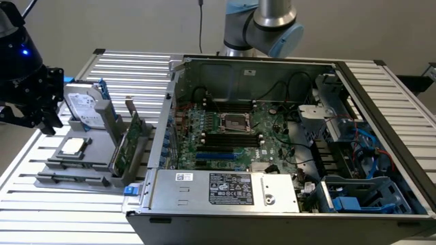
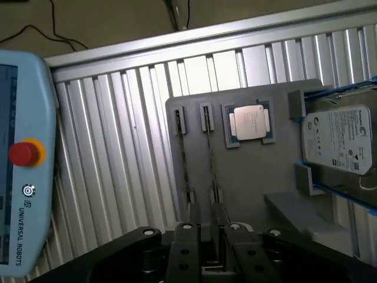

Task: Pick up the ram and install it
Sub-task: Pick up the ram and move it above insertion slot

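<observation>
Right now the gripper [image 1: 30, 122] hangs at the upper left of the exterior view, just beside the gray holder [image 1: 99, 153] and well apart from the open computer case [image 1: 225, 71] in the middle. Its fingers [image 2: 185, 247] stand parted with a narrow gap between them, pinching nothing. The ram [image 2: 210, 159] stands on edge in a holder slot, in line with that gap. A second stick [image 2: 179, 147] and the processor [image 2: 250, 122] flank it, and the hard drive [image 2: 339, 138] sits beyond the processor.

Open computer case [image 1: 259, 69], hard drive [image 2: 337, 138], processor [image 2: 250, 122]
</observation>
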{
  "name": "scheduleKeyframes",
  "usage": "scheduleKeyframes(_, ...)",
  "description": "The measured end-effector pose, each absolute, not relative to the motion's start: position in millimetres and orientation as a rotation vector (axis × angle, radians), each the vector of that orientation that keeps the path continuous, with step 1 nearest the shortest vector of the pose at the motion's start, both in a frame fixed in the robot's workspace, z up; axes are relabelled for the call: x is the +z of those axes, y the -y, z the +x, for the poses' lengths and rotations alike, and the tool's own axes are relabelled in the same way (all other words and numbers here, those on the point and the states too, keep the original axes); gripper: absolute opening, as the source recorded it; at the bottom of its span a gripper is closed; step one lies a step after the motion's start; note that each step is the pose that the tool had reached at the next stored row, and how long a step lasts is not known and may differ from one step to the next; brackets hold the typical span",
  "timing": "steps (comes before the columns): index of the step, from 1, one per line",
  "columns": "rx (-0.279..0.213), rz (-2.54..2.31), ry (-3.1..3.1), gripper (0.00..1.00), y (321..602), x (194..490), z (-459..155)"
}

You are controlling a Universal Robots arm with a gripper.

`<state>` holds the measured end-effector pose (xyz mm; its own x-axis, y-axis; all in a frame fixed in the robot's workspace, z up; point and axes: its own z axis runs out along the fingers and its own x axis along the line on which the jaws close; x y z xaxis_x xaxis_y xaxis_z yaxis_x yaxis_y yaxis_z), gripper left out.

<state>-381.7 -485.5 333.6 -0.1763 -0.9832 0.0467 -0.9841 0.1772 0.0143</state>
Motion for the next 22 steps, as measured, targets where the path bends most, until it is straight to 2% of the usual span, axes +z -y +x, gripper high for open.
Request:
scheduleKeyframes(1,0.030,1.990,2.372,0.30,485.8,332.7,-382.0)
scheduleKeyframes(2,0.030,1.996,2.367,0.30,486.2,331.8,-382.2)
scheduleKeyframes(3,0.029,2.002,2.362,0.36,486.7,330.4,-382.3)
scheduleKeyframes(22,0.030,2.120,2.259,0.36,495.1,296.4,-389.2)
